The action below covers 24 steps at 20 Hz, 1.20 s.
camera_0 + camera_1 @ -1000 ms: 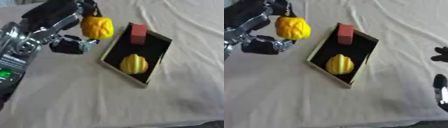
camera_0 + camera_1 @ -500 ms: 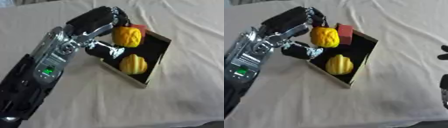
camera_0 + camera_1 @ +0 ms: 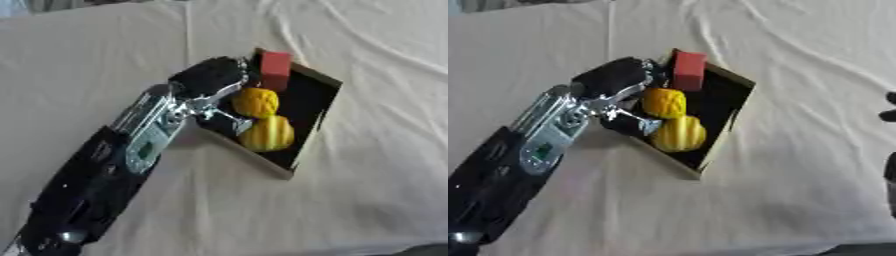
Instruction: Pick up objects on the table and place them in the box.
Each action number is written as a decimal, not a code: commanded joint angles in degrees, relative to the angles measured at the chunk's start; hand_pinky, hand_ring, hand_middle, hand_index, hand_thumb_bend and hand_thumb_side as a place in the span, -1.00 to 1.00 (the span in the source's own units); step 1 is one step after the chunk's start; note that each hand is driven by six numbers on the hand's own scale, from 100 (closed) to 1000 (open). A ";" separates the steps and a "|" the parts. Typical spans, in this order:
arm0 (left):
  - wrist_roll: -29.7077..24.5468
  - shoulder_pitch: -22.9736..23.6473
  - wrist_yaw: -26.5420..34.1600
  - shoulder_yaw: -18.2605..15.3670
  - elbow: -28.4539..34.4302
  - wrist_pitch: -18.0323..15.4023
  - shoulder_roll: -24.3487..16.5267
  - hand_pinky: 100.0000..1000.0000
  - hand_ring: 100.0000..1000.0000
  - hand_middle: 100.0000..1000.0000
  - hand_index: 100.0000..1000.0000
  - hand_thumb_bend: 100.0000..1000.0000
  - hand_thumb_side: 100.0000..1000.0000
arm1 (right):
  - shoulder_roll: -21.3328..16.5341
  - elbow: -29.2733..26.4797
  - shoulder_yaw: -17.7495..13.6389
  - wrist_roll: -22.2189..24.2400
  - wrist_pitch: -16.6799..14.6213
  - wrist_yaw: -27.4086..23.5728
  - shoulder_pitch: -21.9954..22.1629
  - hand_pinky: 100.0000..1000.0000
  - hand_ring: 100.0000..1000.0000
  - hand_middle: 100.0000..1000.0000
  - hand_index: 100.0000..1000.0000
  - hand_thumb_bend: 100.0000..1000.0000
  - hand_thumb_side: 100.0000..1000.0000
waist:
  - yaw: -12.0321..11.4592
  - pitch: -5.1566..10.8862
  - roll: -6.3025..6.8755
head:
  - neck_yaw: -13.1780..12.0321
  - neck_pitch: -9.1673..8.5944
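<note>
Left eye view shows my left hand [image 3: 210, 80] reaching over the far-left wall of the box [image 3: 311, 127], fingers curled round the orange-yellow fruit [image 3: 255, 102]. I hold it low inside the box so that it drops no distance when I let go; whether it already rests on the black floor I cannot tell. It sits at the middle of the box, with the red block [image 3: 275, 70] at its 12 o'clock, standing against the far corner, and the yellow ribbed fruit [image 3: 267, 133] at its 6 o'clock, touching or nearly so. That gap between the two is a free spot, which I judge is why I bring it in there. My right hand [image 3: 890, 170] shows only as dark shapes at 3 o'clock on the right eye view's edge, above the cloth-covered table [image 3: 798, 200]; its fingers I cannot make out.
</note>
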State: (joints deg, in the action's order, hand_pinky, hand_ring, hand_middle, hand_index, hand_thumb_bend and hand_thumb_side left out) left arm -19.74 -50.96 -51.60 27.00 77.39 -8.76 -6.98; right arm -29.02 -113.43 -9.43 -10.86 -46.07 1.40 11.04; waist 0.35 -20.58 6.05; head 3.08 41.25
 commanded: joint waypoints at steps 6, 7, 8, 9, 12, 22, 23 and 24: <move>-2.76 -0.05 -0.66 -1.15 2.59 -0.64 -1.25 0.75 0.64 0.59 0.91 -0.78 0.02 | -0.66 -1.16 -0.23 0.63 0.54 -0.22 0.04 1.00 0.71 0.25 0.50 -1.00 -0.18 | 0.16 0.87 -0.36 | 0.10 -0.42; -3.26 0.11 0.05 -1.35 3.85 -0.59 -1.67 0.76 0.65 0.60 0.92 -0.70 0.13 | -0.60 -1.16 -0.23 0.69 0.63 -0.19 0.07 1.00 0.71 0.25 0.50 -1.00 -0.18 | 0.12 0.88 -0.35 | 0.20 -0.42; -3.74 0.25 0.69 -1.54 5.09 -0.41 -2.10 0.79 0.68 0.62 0.95 -0.54 0.31 | -0.55 -1.16 -0.22 0.74 0.70 -0.18 0.10 1.00 0.71 0.25 0.50 -1.00 -0.18 | 0.08 0.89 -0.34 | 0.27 -0.41; -4.11 0.37 1.26 -1.80 6.43 -0.21 -2.57 0.81 0.70 0.63 0.95 -0.46 0.33 | -0.50 -1.16 -0.21 0.80 0.79 -0.18 0.12 1.00 0.71 0.25 0.50 -1.00 -0.18 | 0.02 0.92 -0.34 | 0.32 -0.45; -4.67 0.77 2.17 -2.83 9.90 0.80 -3.61 0.83 0.72 0.64 0.96 -0.36 0.35 | -0.44 -1.16 -0.17 0.95 0.93 -0.21 0.22 1.00 0.71 0.24 0.50 -1.00 -0.18 | -0.14 1.00 -0.42 | 0.45 -0.48; -6.48 1.74 7.01 -5.41 18.03 3.33 -5.48 0.80 0.72 0.61 0.93 -0.53 0.22 | -0.52 -1.16 -0.16 0.70 0.41 -0.53 0.58 1.00 0.71 0.24 0.50 -1.00 -0.18 | -0.38 1.49 -0.87 | 0.63 -0.61; -6.59 1.85 7.54 -5.71 19.18 3.52 -5.66 0.80 0.72 0.61 0.93 -0.56 0.15 | -0.44 -1.16 -0.19 0.64 0.42 -0.52 0.64 1.00 0.71 0.24 0.50 -1.00 -0.18 | -0.41 1.51 -0.89 | 0.69 -0.61; -6.81 1.92 7.96 -5.91 20.13 3.67 -5.82 0.80 0.72 0.61 0.93 -0.56 0.14 | -0.39 -1.16 -0.22 0.56 0.47 -0.53 0.66 1.00 0.71 0.24 0.50 -1.00 -0.18 | -0.45 1.54 -0.89 | 0.76 -0.60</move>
State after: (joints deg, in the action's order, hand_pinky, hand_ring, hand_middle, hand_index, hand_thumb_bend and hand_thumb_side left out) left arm -26.38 -48.42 -44.52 22.05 95.35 -5.35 -11.65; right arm -28.89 -113.43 -9.43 -10.17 -45.41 1.27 11.60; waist -0.07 -20.40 5.76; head 3.69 41.24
